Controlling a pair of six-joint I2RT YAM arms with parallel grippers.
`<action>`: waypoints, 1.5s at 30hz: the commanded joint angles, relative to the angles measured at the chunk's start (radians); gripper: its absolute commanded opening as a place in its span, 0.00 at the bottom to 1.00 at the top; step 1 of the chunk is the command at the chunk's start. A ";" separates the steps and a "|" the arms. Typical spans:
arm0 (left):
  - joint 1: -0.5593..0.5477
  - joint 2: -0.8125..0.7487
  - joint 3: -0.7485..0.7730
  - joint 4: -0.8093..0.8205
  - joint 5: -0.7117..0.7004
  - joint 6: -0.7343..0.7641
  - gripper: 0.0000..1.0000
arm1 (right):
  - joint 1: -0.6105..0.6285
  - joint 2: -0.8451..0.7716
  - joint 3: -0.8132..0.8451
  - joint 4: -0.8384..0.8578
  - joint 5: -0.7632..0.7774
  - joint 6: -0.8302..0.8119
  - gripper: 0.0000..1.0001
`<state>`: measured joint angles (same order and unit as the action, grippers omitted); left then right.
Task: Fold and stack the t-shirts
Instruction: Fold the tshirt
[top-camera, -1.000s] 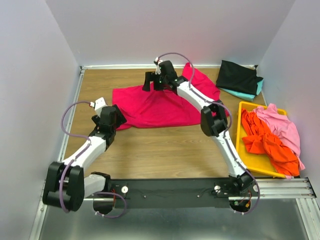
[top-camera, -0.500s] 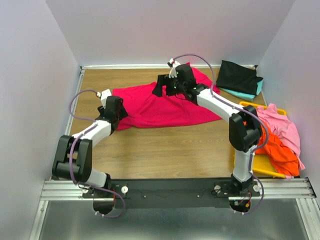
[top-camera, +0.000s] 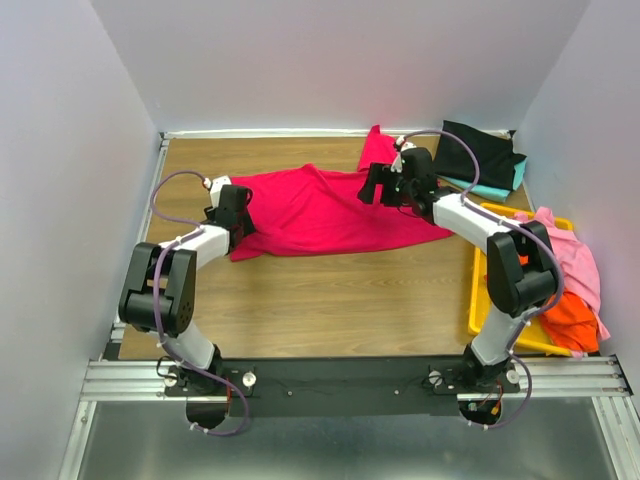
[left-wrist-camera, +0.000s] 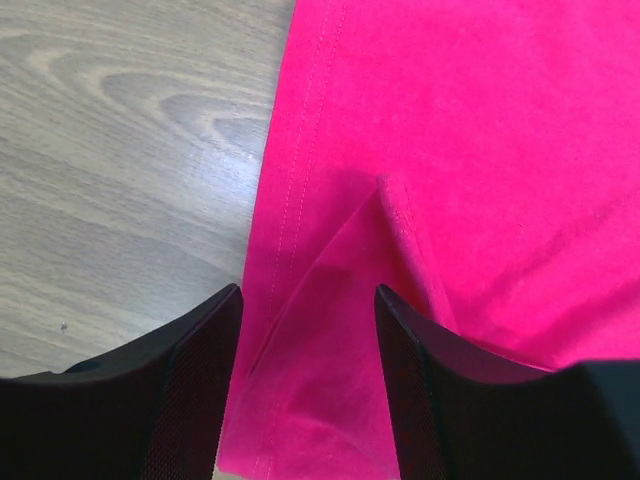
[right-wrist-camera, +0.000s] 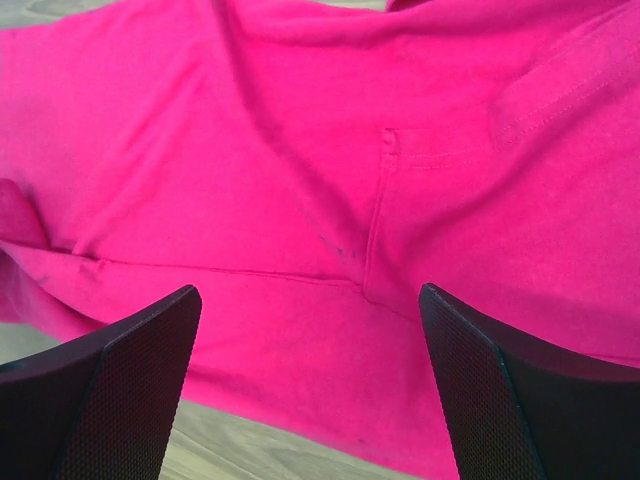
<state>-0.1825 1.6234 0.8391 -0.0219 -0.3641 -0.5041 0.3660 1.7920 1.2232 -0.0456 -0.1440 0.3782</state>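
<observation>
straddling the crimson t-shirt, left fingers and right fingers stand open, holding nothing.

A large crimson-red t-shirt lies rumpled and loosely spread from 10 to 1 o'clock with one flap pushed out toward 1, a folded black t-shirt sits on a teal t-shirt at 2 o'clock, and a pink t-shirt and an orange t-shirt are heaped at 4 o'clock.
</observation>
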 joint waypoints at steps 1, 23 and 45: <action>0.008 0.035 0.031 -0.029 -0.021 0.026 0.61 | 0.007 -0.052 -0.041 0.073 0.014 0.008 0.96; 0.009 0.050 0.052 -0.058 -0.050 0.026 0.00 | -0.090 -0.059 -0.145 0.089 0.040 0.013 0.98; 0.015 -0.273 -0.123 -0.114 -0.091 -0.142 0.00 | -0.246 0.165 -0.099 0.073 0.027 0.059 0.98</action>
<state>-0.1768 1.3914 0.7353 -0.1001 -0.4110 -0.5922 0.1463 1.9182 1.1271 0.0738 -0.1539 0.4301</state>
